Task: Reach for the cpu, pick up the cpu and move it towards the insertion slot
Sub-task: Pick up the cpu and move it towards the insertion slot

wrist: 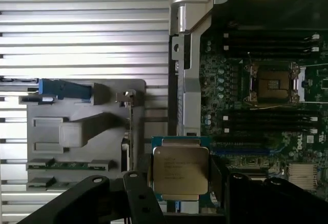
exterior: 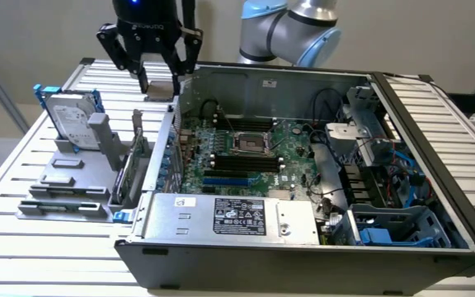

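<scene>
The end effector (exterior: 160,77) holds the cpu (wrist: 180,169) (above slatted table (exterior: 23,161)).

Looks like a robotics lab bench. There's an open PC case (exterior: 303,185) lying on a slatted aluminium table (exterior: 23,247), a grey parts fixture (exterior: 72,185) beside it, plain wall behind.

Light: even, soft, bright in the exterior view | Glare: pale sheen on the slatted tabletop (exterior: 23,185) at 9 o'clock | Shadow: case (exterior: 303,260) front dark at 6 o'clock | Wrist view: dimmer, grainy, soft throughout; pincer (wrist: 179,193) parts black, blurred at 6 o'clock; cpu (wrist: 180,171) top catches dull shine.
</scene>
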### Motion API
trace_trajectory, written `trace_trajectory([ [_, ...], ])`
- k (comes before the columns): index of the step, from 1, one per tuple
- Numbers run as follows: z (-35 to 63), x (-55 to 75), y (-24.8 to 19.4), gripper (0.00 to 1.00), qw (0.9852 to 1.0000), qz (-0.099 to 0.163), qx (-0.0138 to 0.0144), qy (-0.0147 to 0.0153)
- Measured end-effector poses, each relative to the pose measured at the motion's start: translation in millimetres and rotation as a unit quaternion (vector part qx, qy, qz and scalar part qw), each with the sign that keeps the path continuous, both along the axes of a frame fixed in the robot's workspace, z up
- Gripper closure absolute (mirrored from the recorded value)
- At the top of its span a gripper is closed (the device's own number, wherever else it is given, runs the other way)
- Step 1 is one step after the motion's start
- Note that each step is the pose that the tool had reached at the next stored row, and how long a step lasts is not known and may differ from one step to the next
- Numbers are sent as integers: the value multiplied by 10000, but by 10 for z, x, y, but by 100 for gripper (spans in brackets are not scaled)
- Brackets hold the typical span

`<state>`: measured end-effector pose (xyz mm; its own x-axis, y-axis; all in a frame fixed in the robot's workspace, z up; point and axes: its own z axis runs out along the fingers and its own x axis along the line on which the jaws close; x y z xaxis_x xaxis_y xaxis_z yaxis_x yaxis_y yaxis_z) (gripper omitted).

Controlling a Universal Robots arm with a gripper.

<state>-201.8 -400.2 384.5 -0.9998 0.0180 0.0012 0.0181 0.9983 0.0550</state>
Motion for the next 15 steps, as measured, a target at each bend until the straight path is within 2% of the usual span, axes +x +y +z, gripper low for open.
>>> trace_trajectory([
  [15,0,680,39,45,10000,1,1,0],
])
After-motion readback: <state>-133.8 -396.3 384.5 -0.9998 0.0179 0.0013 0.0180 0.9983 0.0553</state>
